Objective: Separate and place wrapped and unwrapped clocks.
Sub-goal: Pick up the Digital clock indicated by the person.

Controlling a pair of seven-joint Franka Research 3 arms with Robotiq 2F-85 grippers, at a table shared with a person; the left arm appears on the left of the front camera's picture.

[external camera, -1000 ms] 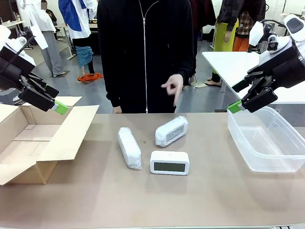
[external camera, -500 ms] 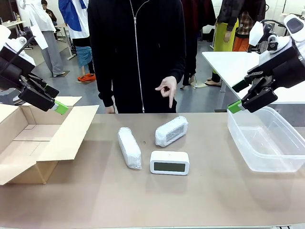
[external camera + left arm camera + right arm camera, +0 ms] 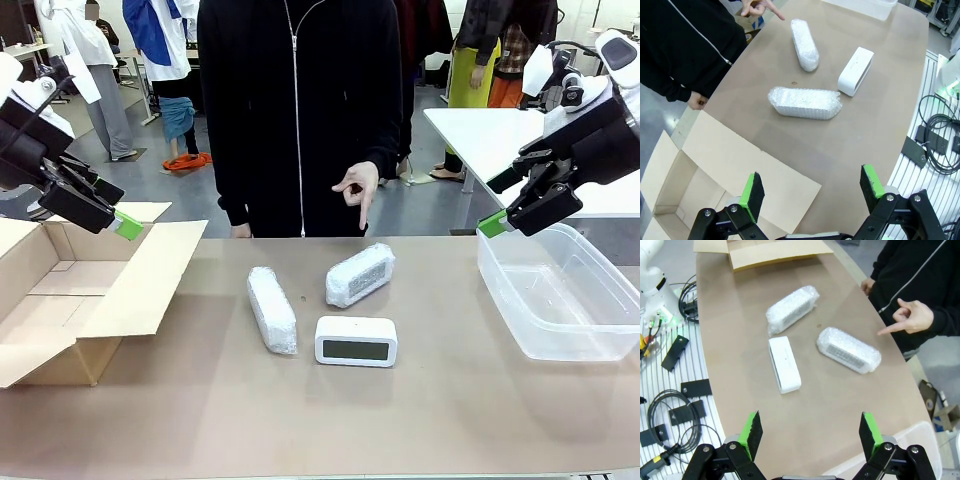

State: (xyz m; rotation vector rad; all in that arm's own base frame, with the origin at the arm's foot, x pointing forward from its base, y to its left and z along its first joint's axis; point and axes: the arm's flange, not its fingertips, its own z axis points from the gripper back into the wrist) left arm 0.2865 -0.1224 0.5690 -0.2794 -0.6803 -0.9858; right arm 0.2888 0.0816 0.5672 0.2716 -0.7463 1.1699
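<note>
Three pieces sit mid-bench (image 3: 300,420) on a flat, matte brown top. The left bundle (image 3: 272,310) is an oblong loaf in whitish bubble wrap with rounded ends, and it lies lengthwise, pointing toward the person. The right bundle (image 3: 360,275) wears the same pebbly wrap but lies at a slant, and something dark shows faintly through the film on its face. In front of it, beside the left bundle's near end, stands the bare clock (image 3: 356,341). It's smooth white plastic, a rounded rectangle, with its dark grey screen facing the robot's side. Small gaps separate all three.

Over at the far edge, a person in a black zipped jacket holds a hand (image 3: 356,188) above the bench, index finger pointing down toward the right bundle.

On the left there's an open cardboard box (image 3: 60,300) in plain brown board, flaps spread, with one broad flap lying out flat toward the left bundle. The left gripper (image 3: 811,186) hovers above that box, jaws wide apart, green pads showing and nothing between them.

On the right sits a clear plastic tub (image 3: 560,295), thin-walled with rounded corners. The right gripper (image 3: 810,427) hangs by its far-left corner, jaws spread wide as well and gripping nothing.

From the right wrist, coiled cables (image 3: 665,405) and flat black plates lie on a slatted metal surface beside the bench edge.
</note>
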